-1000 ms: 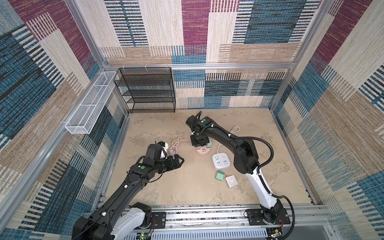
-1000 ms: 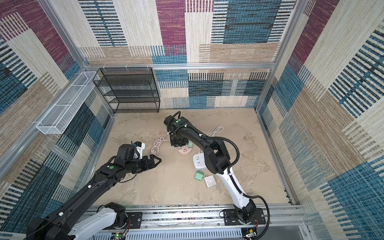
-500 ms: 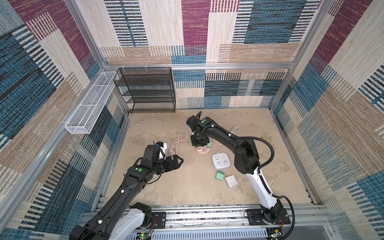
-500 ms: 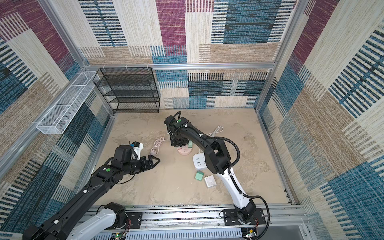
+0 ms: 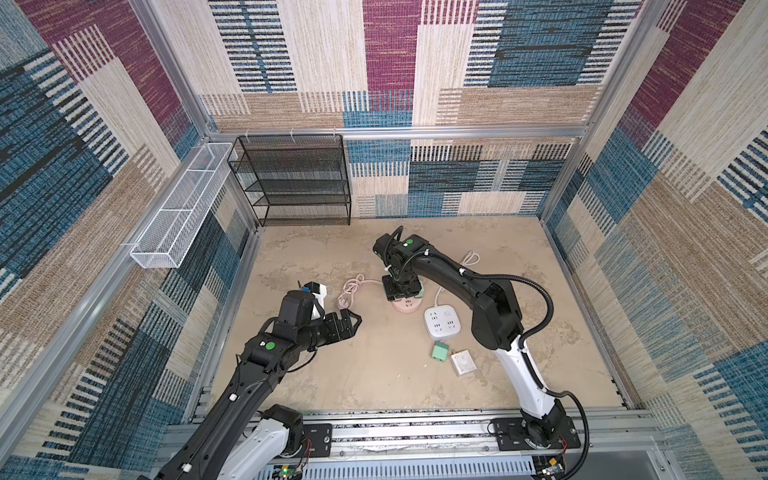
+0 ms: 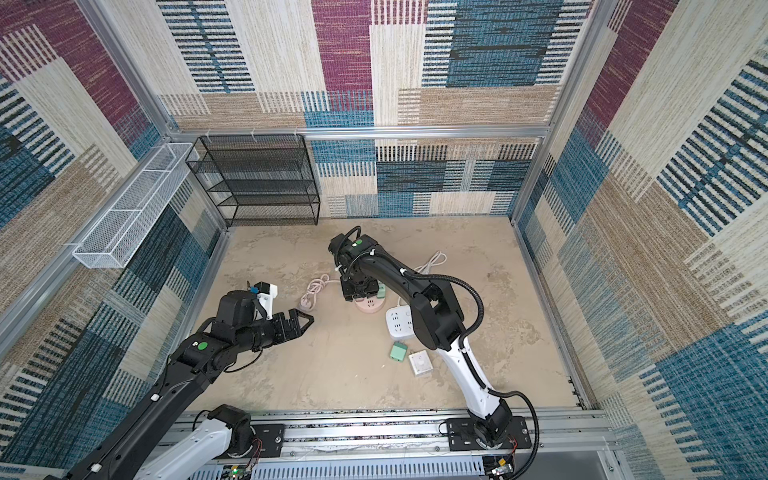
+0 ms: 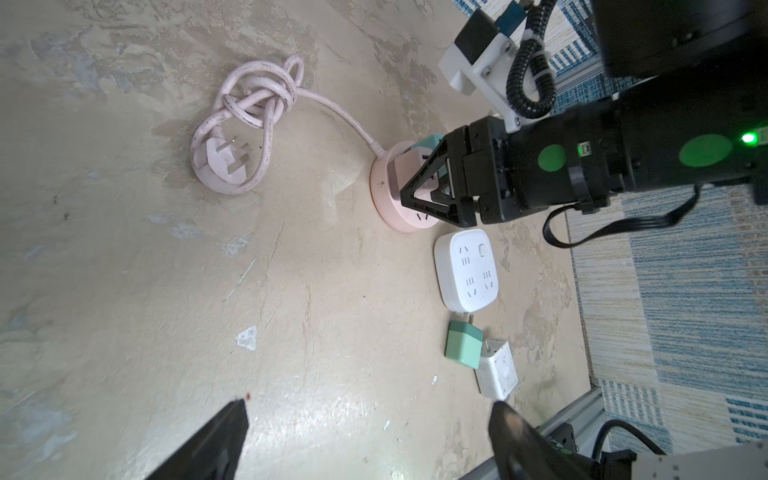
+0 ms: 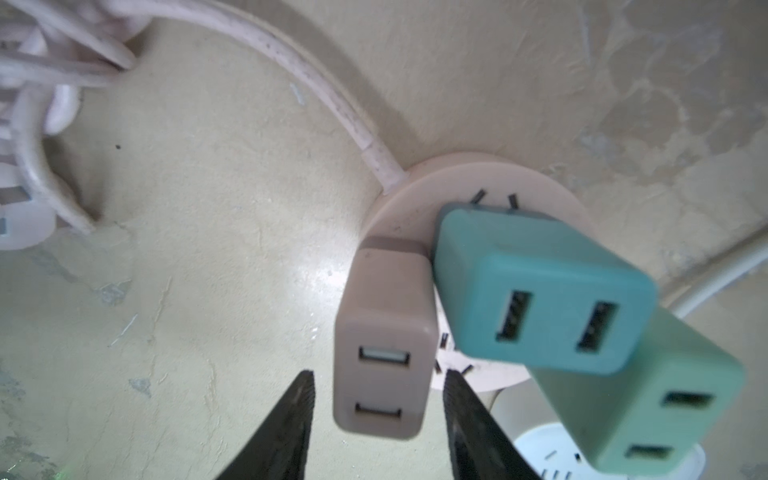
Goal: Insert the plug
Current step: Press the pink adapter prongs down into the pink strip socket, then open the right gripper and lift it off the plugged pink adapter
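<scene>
In the right wrist view a dusty-pink plug [image 8: 382, 332] with two USB ports stands upright on the round pink socket [image 8: 478, 183], its base down on the socket's face. My right gripper [image 8: 379, 374] is open around it, with a gap on each side. A teal plug [image 8: 540, 291] and a green plug [image 8: 648, 395] stand beside it on the same socket. In both top views the right gripper [image 5: 402, 291] [image 6: 360, 291] points down over the socket [image 5: 405, 306] [image 6: 370, 306]. My left gripper [image 5: 353, 322] [image 6: 305, 322] [image 7: 370, 407] hangs open and empty to the socket's left.
The socket's pink cord and plug [image 5: 349, 291] [image 7: 224, 166] lie coiled to its left. A white square power strip [image 5: 442, 321] [image 7: 467, 270], a loose green adapter [image 5: 440, 351] and a white adapter [image 5: 464, 363] lie nearer the front. A black mesh shelf [image 5: 291, 178] and white wire basket [image 5: 178, 208] line the back left.
My right gripper's jaws have opened off the dusty-pink plug, which stays on the socket. The left arm has drawn back slightly, still open.
</scene>
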Robot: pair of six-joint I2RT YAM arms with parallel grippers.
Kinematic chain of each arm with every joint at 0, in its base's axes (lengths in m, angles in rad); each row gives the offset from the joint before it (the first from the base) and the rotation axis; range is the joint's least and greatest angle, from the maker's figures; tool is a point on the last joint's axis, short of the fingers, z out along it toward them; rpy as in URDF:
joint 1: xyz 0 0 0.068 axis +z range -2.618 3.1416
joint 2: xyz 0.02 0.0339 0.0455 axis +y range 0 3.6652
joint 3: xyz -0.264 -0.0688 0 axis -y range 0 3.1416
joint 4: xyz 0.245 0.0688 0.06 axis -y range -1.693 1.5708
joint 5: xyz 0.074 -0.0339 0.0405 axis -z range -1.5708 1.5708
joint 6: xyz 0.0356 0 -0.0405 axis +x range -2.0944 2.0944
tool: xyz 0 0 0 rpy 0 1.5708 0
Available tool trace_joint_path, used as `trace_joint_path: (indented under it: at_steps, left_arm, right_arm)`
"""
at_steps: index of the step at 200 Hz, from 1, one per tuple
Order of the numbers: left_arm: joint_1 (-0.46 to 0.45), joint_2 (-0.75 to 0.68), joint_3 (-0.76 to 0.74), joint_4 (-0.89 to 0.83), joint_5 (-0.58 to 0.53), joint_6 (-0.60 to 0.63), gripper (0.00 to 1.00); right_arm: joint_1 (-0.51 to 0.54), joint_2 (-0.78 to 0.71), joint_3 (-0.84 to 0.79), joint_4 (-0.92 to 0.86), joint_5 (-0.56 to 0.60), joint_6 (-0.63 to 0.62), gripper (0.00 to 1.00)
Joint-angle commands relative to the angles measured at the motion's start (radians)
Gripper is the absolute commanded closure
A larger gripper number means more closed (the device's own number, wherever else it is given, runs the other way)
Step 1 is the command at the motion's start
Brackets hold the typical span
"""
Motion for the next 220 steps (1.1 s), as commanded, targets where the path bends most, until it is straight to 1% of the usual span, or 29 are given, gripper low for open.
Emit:
trace_joint_path:
  at_steps: [1, 25, 47, 73, 89, 100, 120, 129, 137, 155, 167, 179, 220]
  left_arm:
    - [0.002, -0.015, 0.019, -0.045, -0.031, 0.001, 0.05]
    - [0.001, -0.029, 0.031, -0.069, -0.05, 0.0, 0.04]
    - [0.001, -0.048, 0.035, -0.08, -0.079, -0.015, 0.04]
    - [0.001, -0.079, 0.018, -0.058, -0.121, -0.053, 0.03]
    - [0.001, -0.091, 0.002, -0.031, -0.136, -0.087, 0.03]
    - [0.001, -0.085, -0.003, -0.007, -0.114, -0.09, 0.03]
    - [0.001, -0.052, 0.011, 0.019, -0.055, -0.06, 0.03]
    - [0.001, -0.039, 0.019, 0.016, -0.052, -0.052, 0.03]
    - [0.002, -0.029, 0.027, 0.009, -0.055, -0.044, 0.03]
    - [0.001, -0.014, 0.041, 0.001, -0.058, -0.03, 0.03]
    - [0.001, -0.005, 0.048, 0.0, -0.059, -0.021, 0.03]
    - [0.001, 0.006, 0.059, -0.004, -0.055, -0.016, 0.03]
    - [0.001, 0.03, 0.056, 0.016, -0.047, -0.038, 0.04]
  right_arm:
    - [0.005, -0.028, -0.023, 0.023, 0.001, 0.008, 0.42]
    - [0.009, -0.085, -0.074, 0.048, 0.014, 0.005, 0.43]
    - [0.007, -0.18, -0.157, 0.097, 0.042, 0.014, 0.44]
    - [0.003, -0.298, -0.236, 0.163, 0.063, 0.024, 0.48]
    - [-0.008, -0.318, -0.242, 0.161, 0.088, 0.015, 0.49]
    - [-0.013, -0.323, -0.252, 0.171, 0.133, 0.004, 0.5]
    - [-0.019, -0.321, -0.268, 0.183, 0.251, 0.001, 0.58]
    - [-0.026, -0.315, -0.271, 0.187, 0.272, -0.005, 0.6]
    - [-0.039, -0.307, -0.273, 0.189, 0.269, -0.014, 0.61]
    - [-0.059, -0.313, -0.308, 0.241, 0.266, -0.039, 0.72]
    - [-0.073, -0.318, -0.333, 0.271, 0.243, -0.054, 0.84]
    - [-0.082, -0.316, -0.348, 0.292, 0.226, -0.067, 0.9]
    - [-0.09, -0.288, -0.377, 0.33, 0.192, -0.097, 0.9]
